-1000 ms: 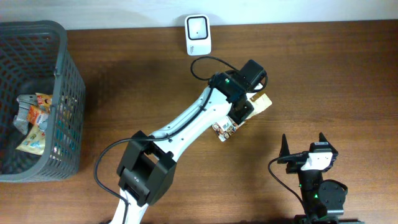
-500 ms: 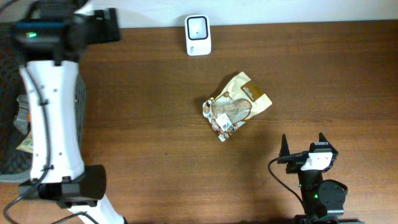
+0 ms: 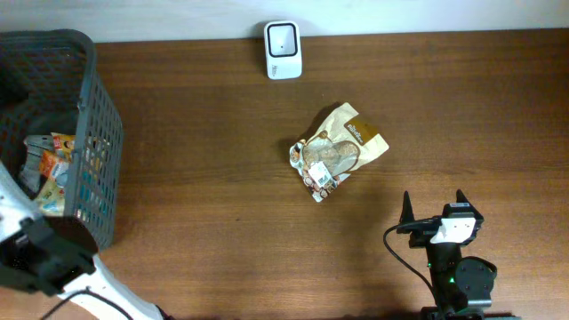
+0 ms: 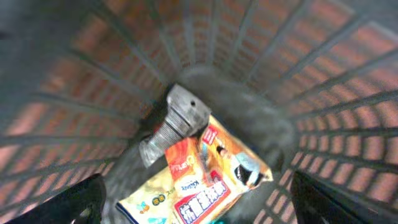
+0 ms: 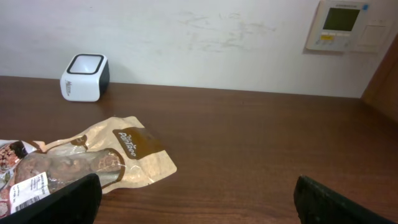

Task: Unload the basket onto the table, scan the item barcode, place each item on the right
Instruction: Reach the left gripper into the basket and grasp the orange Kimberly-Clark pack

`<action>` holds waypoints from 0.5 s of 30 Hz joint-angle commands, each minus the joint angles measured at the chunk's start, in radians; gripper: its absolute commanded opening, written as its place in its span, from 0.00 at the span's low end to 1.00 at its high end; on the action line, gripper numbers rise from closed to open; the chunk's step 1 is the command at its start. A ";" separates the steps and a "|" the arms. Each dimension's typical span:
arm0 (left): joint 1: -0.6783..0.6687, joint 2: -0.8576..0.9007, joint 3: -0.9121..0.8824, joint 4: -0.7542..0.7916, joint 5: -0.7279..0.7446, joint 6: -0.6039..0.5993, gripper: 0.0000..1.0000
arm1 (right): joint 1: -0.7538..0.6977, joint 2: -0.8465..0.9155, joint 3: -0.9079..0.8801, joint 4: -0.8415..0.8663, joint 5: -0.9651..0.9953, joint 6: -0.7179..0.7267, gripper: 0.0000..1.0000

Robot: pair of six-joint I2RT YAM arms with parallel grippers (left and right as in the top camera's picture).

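The tan-and-brown foil snack pouch (image 3: 338,153) lies flat near the middle of the brown wooden desk (image 3: 204,178). You'll see that its long axis runs diagonally: the brown label end points to the far right, and the end with the white barcode sticker (image 3: 316,175) points to the near left.

The dark grey mesh basket (image 3: 100,133) sits at the desk's left edge. It holds an orange-and-yellow packet (image 4: 199,183) and a crumpled silver one (image 4: 175,121).

Your left end effector (image 4: 205,214) hangs over the basket, well apart from the pouch, with its fingers spread wide and nothing between them.

Your right end effector (image 3: 433,201) sits near the front edge, to the right of the pouch and apart from it. It is fully spread and has hold of nothing.

The small white barcode scanner (image 3: 283,50) stands at the far edge.
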 commanded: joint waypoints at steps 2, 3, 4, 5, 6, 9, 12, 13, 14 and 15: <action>-0.002 0.136 -0.001 -0.058 0.024 0.137 0.88 | 0.005 -0.007 -0.009 -0.003 0.005 -0.007 0.98; -0.002 0.161 -0.002 -0.076 0.024 0.154 0.88 | 0.005 -0.007 -0.009 -0.003 0.005 -0.006 0.98; -0.002 0.184 -0.002 -0.091 0.023 0.157 0.88 | 0.005 -0.007 -0.009 -0.003 0.005 -0.006 0.98; -0.002 0.211 -0.002 -0.108 0.023 0.157 0.87 | 0.005 -0.007 -0.009 -0.003 0.005 -0.006 0.98; -0.002 0.232 -0.002 -0.122 0.015 0.156 0.87 | 0.005 -0.007 -0.009 -0.003 0.005 -0.006 0.98; -0.002 0.306 -0.003 -0.165 -0.061 0.114 0.85 | 0.005 -0.007 -0.009 -0.003 0.005 -0.006 0.98; -0.002 0.351 -0.002 -0.173 -0.072 0.028 0.85 | 0.005 -0.007 -0.009 -0.003 0.005 -0.007 0.98; -0.002 0.357 -0.003 -0.173 -0.072 0.004 0.84 | 0.005 -0.007 -0.009 -0.003 0.005 -0.006 0.98; -0.002 0.365 -0.003 -0.171 -0.072 -0.024 0.84 | 0.005 -0.007 -0.009 -0.003 0.005 -0.007 0.98; -0.003 0.372 -0.003 -0.167 -0.072 -0.060 0.79 | 0.005 -0.007 -0.009 -0.003 0.005 -0.006 0.98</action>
